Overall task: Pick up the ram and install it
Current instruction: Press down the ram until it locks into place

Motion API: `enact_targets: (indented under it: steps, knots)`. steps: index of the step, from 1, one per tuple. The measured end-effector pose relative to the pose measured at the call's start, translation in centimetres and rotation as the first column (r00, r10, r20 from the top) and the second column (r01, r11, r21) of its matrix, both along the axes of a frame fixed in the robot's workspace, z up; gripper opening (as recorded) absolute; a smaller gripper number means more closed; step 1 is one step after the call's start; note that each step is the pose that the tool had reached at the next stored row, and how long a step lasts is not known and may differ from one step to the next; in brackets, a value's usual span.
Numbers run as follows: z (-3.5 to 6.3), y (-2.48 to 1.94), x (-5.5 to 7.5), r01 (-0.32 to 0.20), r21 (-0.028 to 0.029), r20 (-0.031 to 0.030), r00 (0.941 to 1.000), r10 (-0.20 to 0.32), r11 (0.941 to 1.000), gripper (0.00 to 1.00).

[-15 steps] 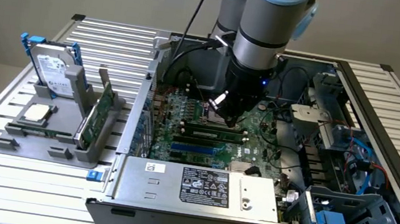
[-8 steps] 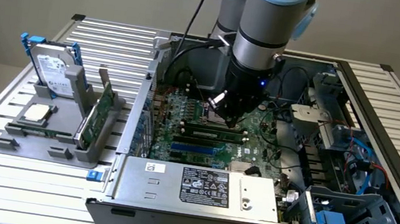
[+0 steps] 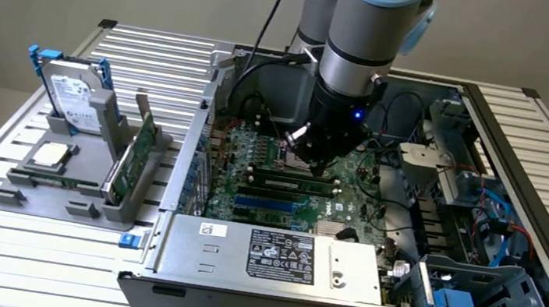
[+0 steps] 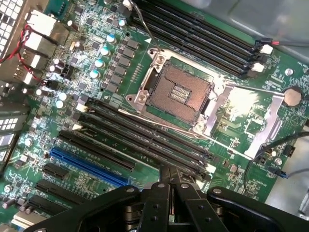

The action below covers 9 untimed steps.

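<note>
One long, narrow green circuit-board stick with dark chips, the ram [image 3: 287, 178], lay along a black memory slot on the green motherboard [image 3: 358, 203] inside the open grey computer case [image 3: 273, 257], which stood on the slatted metal surface [image 3: 20, 263]. The black gripper [image 3: 316, 170] hung directly above the ram's end towards the exterior view's right, its jaws pinched fully together, with no board visible between them. Contact with the ram's top edge looked likely but could not be confirmed, nor could whether the stick was fully seated.

In the wrist view the gripper [image 4: 170, 182] sat over the bank of black memory slots [image 4: 145, 135], beside the empty silver processor socket [image 4: 178, 89].

By its look the ram would be light, stiff and thin, yet fragile: it would tolerate pressure straight down on the bare top edge, but bending or twisting could crack it. The safest hold would probably be across the flat faces near the upper edge or at the short ends, clear of the contacts.
</note>
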<state>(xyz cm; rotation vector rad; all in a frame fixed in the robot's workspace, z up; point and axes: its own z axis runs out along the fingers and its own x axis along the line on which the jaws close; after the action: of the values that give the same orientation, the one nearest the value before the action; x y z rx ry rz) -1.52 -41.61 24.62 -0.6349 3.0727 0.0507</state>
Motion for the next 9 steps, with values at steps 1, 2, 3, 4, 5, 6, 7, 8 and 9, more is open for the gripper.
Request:
enact_targets:
  steps: [1, 2, 3, 4, 5, 6, 7, 8, 9]
  knots:
    - [-0.01, 0.00, 0.00, 0.013, -0.0008, 0.0000, 0.9999, -0.013, 0.9999, 0.11]
    - [-0.03, 0.00, 0.00, 0.027, -0.0013, 0.0001, 0.9996, -0.027, 0.9996, 0.11]
    - [-0.04, 0.00, 0.00, 0.040, -0.0019, 0.0001, 0.9992, -0.040, 0.9992, 0.11]
    - [-0.05, 0.00, 0.00, 0.055, -0.0025, 0.0001, 0.9985, -0.055, 0.9985, 0.11]
    - [-0.06, 0.00, 0.00, 0.069, -0.0030, 0.0001, 0.9976, -0.069, 0.9976, 0.11]
    - [-0.08, 0.00, 0.00, 0.084, -0.0035, 0.0001, 0.9965, -0.084, 0.9965, 0.11]
    - [-0.09, 0.00, 0.00, 0.100, -0.0034, 0.0002, 0.9950, -0.100, 0.9950, 0.11]
    - [-0.11, 0.00, 0.00, 0.118, -0.0035, 0.0002, 0.9931, -0.118, 0.9930, 0.11]
    - [-0.13, 0.00, 0.00, 0.136, -0.0035, 0.0002, 0.9907, -0.136, 0.9907, 0.11]
